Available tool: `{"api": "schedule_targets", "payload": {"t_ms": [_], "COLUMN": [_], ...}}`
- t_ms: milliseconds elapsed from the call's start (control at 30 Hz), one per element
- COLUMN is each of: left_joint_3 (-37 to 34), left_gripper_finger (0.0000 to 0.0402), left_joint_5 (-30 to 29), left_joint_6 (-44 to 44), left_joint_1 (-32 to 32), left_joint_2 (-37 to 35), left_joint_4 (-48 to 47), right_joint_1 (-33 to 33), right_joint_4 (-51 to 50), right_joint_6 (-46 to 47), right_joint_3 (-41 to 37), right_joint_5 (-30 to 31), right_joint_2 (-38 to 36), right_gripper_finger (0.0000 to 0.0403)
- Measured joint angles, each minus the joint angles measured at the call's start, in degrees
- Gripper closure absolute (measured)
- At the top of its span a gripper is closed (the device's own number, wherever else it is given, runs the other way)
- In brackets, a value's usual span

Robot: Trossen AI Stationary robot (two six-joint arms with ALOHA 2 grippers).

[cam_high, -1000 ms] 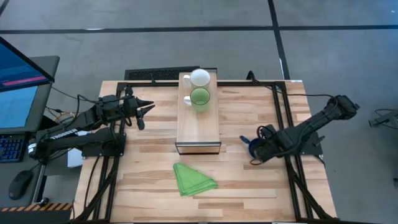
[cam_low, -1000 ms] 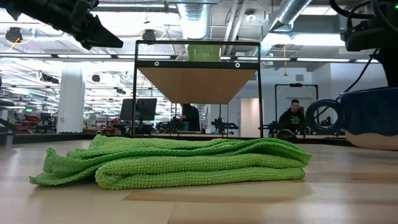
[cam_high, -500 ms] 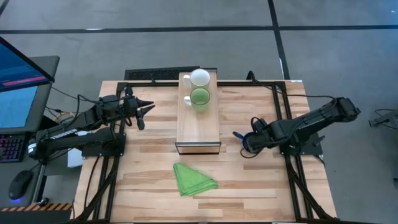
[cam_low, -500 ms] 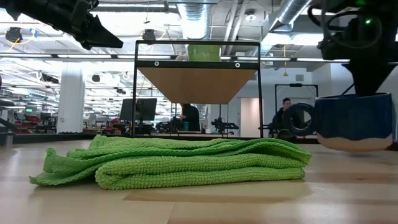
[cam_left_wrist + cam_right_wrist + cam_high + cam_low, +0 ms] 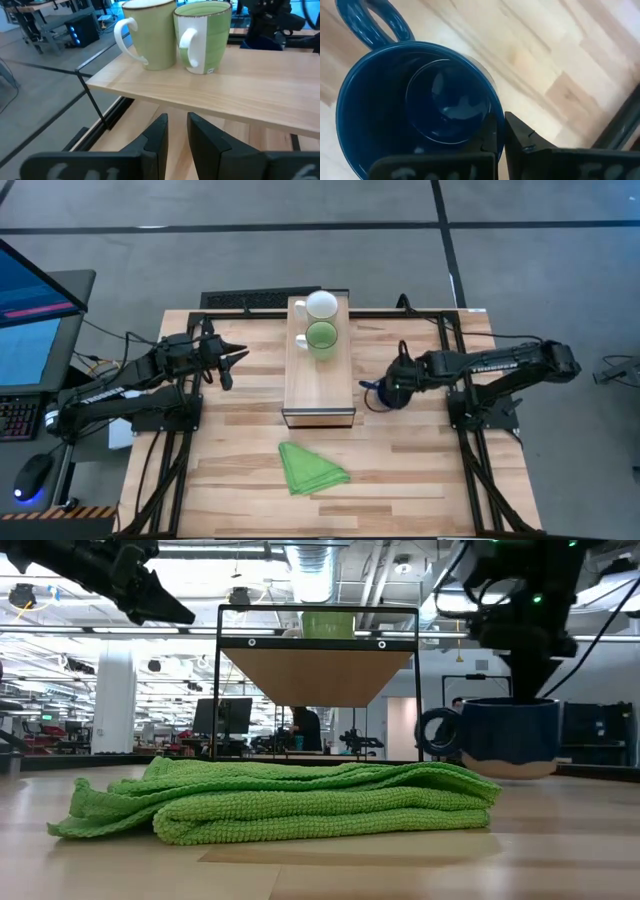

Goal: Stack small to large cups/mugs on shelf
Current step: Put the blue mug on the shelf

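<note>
Folded green cloth (image 5: 312, 468) low centre on surface (image 5: 240, 470), right gripper (image 5: 398, 383) clamped on dark blue mug (image 5: 386, 395) rim right of shelf (image 5: 319, 380), left gripper (image 5: 232, 360) left, fingers nearly together, empty, green mug (image 5: 321, 337) and white mug (image 5: 321, 305) at shelf's far end.

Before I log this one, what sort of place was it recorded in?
Most likely a robotics lab in an open-plan industrial office: the slatted wooden table stands on bare concrete, a computer monitor sits beside it, and the low view shows exposed ceiling ducts and a person at a desk behind.
</note>
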Motion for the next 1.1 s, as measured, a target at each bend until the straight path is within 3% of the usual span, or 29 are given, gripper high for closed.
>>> {"api": "schedule_targets", "payload": {"t_ms": [233, 467, 1100], "left_joint_3": [0.00, 0.00, 0.00], "left_gripper_finger": [0.0339, 0.0339, 0.0339], "left_joint_5": [-0.16, -0.45, -0.46], "left_joint_6": [-1.07, -2.28, -3.81], "left_joint_1": [0.00, 0.00, 0.00], "left_joint_2": [0.00, -0.02, -0.02], "left_joint_4": [-1.15, -1.18, -1.20], "right_joint_1": [-6.35, -8.69, -8.69], "right_joint_4": [1.62, 1.49, -14.00], "right_joint_6": [-9.96, -14.62, -16.37], "right_joint_3": [0.02, 2.81, 18.59], "right_joint_5": [-1.65, -3.47, -3.19], "right_joint_2": [0.00, -0.17, -0.24], "right_gripper_finger": [0.0381, 0.0381, 0.0381]}}
